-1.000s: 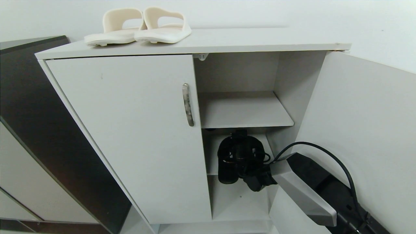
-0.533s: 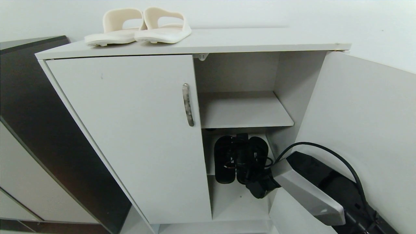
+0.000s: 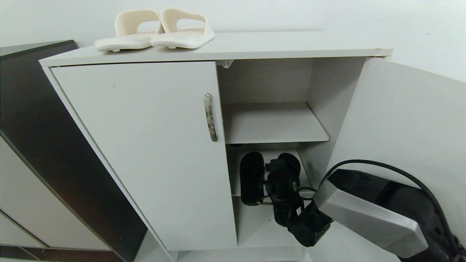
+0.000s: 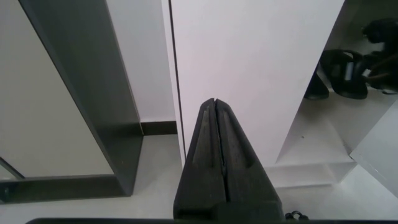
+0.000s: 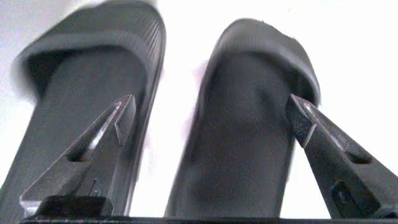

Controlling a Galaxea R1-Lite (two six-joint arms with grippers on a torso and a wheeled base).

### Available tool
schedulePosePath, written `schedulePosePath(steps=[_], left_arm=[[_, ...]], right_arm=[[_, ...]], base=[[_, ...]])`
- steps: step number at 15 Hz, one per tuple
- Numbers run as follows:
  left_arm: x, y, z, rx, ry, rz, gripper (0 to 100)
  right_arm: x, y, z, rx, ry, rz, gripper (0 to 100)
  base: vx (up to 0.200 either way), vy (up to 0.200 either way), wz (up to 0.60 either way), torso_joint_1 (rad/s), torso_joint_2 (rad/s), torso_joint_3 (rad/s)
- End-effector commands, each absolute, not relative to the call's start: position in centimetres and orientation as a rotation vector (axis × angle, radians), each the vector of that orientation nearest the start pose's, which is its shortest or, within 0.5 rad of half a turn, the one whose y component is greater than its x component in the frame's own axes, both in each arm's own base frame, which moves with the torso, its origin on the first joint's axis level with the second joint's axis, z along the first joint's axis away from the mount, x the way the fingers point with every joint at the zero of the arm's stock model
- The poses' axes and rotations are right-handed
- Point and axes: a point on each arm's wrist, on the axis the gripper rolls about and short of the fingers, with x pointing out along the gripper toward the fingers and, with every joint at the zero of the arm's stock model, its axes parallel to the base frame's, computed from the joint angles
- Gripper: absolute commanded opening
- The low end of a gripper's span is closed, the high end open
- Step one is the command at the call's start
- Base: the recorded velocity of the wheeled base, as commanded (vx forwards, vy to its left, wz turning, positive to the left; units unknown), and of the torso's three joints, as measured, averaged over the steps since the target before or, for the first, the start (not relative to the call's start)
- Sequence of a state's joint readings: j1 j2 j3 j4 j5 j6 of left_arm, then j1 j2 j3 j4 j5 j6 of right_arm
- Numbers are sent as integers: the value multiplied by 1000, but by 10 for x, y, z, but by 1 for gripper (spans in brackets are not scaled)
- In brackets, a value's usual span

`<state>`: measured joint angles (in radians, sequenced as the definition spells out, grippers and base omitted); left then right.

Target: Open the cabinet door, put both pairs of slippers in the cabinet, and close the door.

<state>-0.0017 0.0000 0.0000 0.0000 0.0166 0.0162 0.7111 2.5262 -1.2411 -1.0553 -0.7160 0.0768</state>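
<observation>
right end effector (image 5: 210, 104) spread wide before black slippers (image 3: 251, 176) in cabinet (image 3: 291, 45).

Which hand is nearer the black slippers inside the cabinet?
Right. The right hand, open, is directly in front of the black slippers, close up. The left hand, shut, is outside the cabinet, before the closed door, with the slippers well off to one side.

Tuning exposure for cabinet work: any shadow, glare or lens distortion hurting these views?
Head view: cabinet sides splay outward, wide-angle distortion; black slippers sit shaded in the lower bay. Right wrist view: the white shelf glares between the slippers, past the right gripper's open jaws. Left wrist view: even light, no glare.
</observation>
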Motion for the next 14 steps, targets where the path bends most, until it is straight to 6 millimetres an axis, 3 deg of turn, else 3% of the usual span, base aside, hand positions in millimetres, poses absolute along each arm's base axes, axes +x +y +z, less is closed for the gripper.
schedulePosePath(steps=[1,6,12,14], left_arm=[[-23,0,76,17,2,15,0],[-23,0,76,14,2,15,0],[-23,0,76,6,2,15,0],[-23,0,76,9,2,15,0]], right_arm=[[314,292,31,-58,147,60,100],[315,288,20,-49,147,58,100],[315,288,17,-35,132,57,100],[313,288,19,-32,129,59,100]], base=[[0,0,0,0,0,0],[0,0,0,0,0,0],[-200,0,0,0,2,1],[0,0,0,0,0,0]])
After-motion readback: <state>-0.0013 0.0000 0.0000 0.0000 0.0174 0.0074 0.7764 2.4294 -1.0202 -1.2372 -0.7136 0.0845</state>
